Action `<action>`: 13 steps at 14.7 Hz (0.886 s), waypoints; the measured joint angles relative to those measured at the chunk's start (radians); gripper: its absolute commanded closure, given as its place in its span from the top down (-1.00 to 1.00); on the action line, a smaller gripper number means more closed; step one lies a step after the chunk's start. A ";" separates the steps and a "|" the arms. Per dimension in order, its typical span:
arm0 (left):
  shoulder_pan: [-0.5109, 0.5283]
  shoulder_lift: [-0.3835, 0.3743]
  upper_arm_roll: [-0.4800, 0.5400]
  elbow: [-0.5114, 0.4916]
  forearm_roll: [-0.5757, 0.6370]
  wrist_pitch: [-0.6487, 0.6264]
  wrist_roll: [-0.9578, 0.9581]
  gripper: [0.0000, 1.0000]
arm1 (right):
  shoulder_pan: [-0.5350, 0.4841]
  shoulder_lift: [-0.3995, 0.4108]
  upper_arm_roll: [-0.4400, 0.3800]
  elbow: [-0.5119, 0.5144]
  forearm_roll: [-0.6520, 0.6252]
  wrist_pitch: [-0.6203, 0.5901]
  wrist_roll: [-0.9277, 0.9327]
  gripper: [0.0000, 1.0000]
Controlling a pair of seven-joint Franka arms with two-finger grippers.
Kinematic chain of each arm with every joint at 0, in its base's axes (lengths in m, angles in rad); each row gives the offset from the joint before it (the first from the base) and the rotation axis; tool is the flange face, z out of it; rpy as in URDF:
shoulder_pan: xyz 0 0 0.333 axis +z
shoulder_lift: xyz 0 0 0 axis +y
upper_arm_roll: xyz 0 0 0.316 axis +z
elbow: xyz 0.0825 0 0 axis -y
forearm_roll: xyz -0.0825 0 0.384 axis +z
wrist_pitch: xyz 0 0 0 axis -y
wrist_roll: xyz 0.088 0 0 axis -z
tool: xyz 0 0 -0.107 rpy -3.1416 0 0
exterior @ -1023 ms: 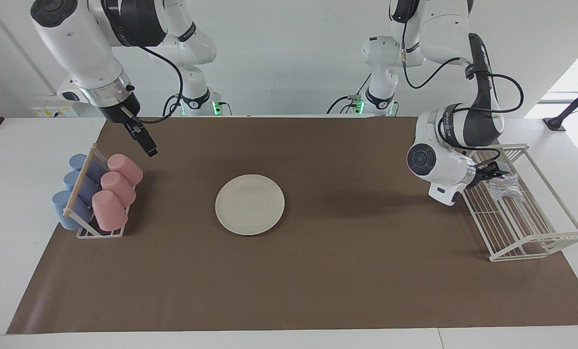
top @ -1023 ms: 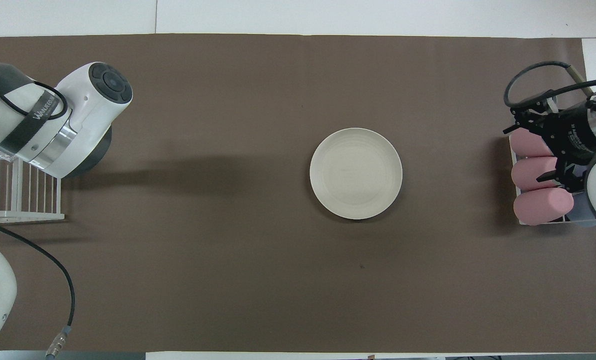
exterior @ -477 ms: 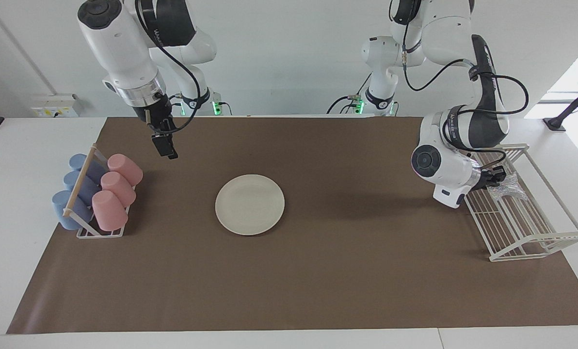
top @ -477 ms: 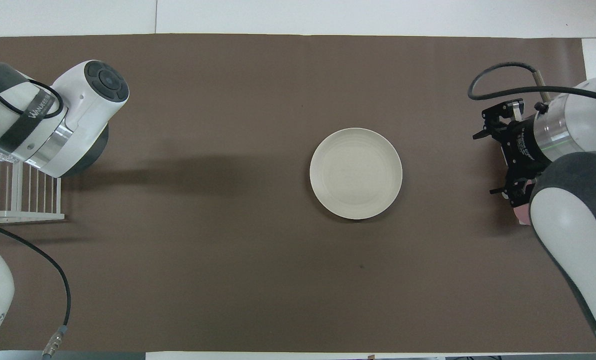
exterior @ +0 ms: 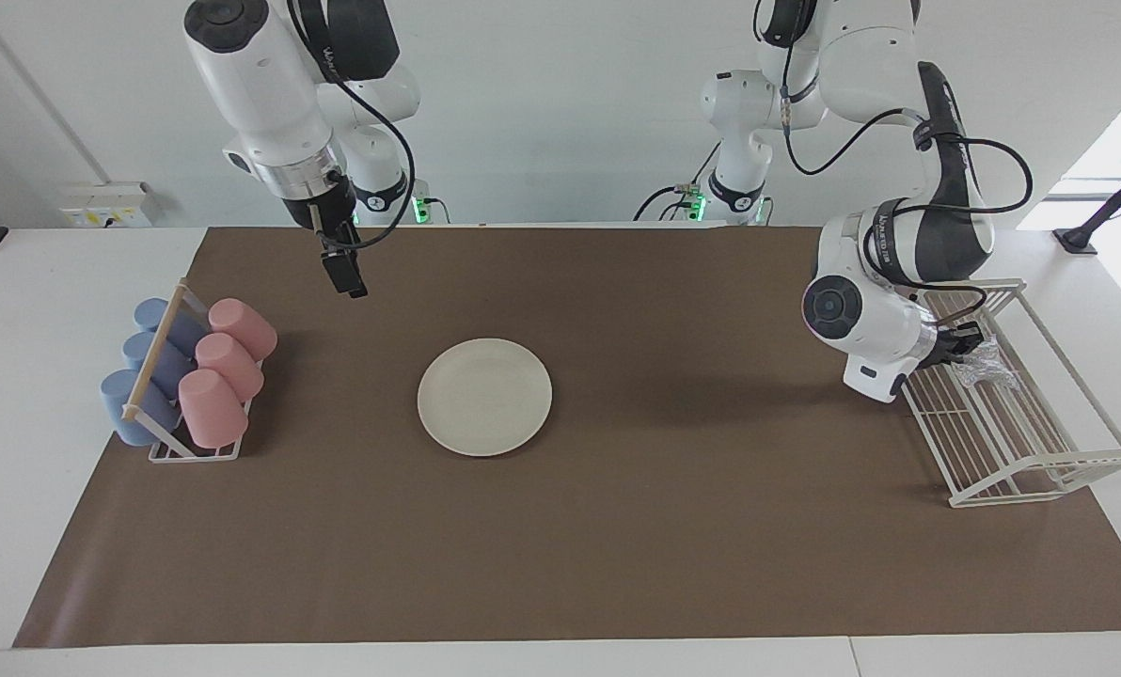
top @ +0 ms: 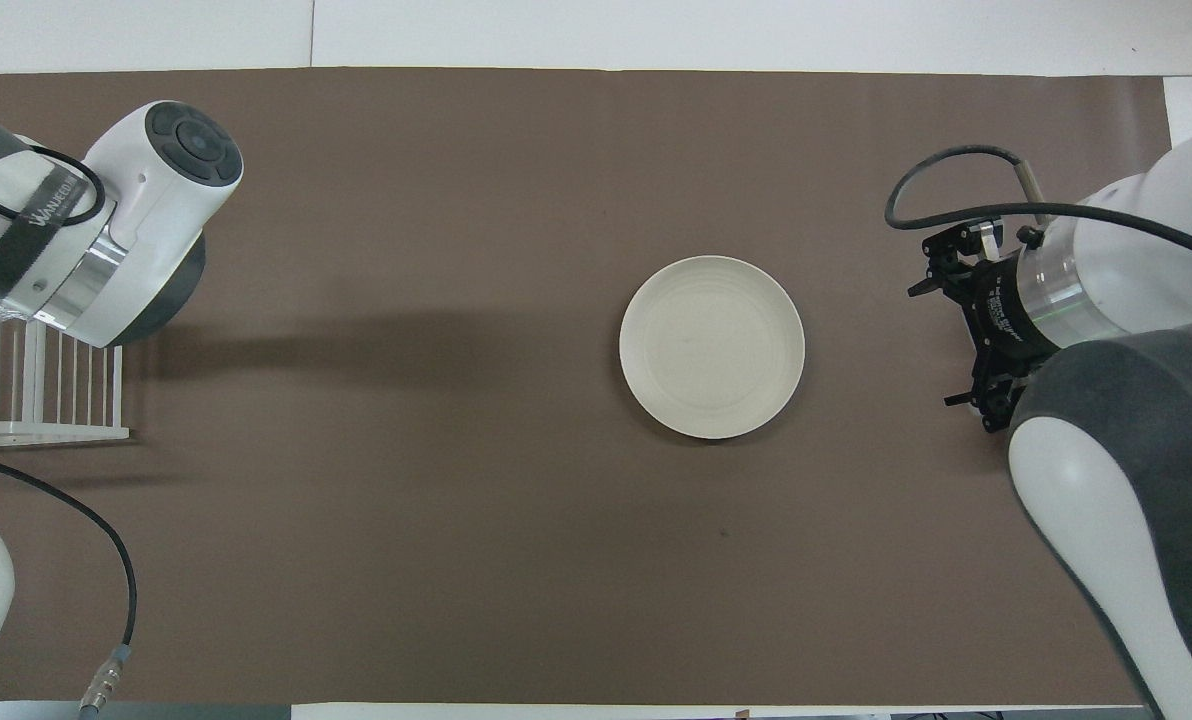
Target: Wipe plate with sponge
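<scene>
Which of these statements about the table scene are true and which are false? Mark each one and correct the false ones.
1. The plate lies flat on the brown mat. True.
2. The sponge lies on the plate. False: it is in the white wire rack.
3. The left gripper is at the sponge. True.
4. The right gripper touches the plate. False: it hangs in the air above the mat.
5. The cups stand upright beside the plate. False: they lie tilted in a holder at the right arm's end.

A white desk (exterior: 15, 395) is carrying a brown mat (exterior: 617, 527). The cream plate (exterior: 484, 397) is lying mid-mat; a cup rack (exterior: 194, 451) is sitting at the right arm's end, a wire rack (exterior: 1021, 442) at the left arm's.
</scene>
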 measured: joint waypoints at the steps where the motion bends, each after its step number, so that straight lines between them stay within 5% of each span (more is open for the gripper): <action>1: 0.000 -0.007 0.000 0.040 -0.070 -0.025 0.000 -1.00 | 0.027 0.000 0.001 0.001 0.001 0.012 0.045 1.00; 7: 0.010 -0.049 0.018 0.285 -0.668 -0.219 -0.002 -1.00 | 0.129 -0.002 0.005 0.002 0.115 0.114 0.310 1.00; 11: 0.145 -0.113 0.036 0.290 -1.147 -0.233 -0.001 -1.00 | 0.255 0.006 0.009 0.000 0.125 0.220 0.535 1.00; 13: 0.208 -0.156 0.038 0.208 -1.351 -0.226 0.006 -1.00 | 0.298 0.018 0.010 -0.002 0.089 0.226 0.560 1.00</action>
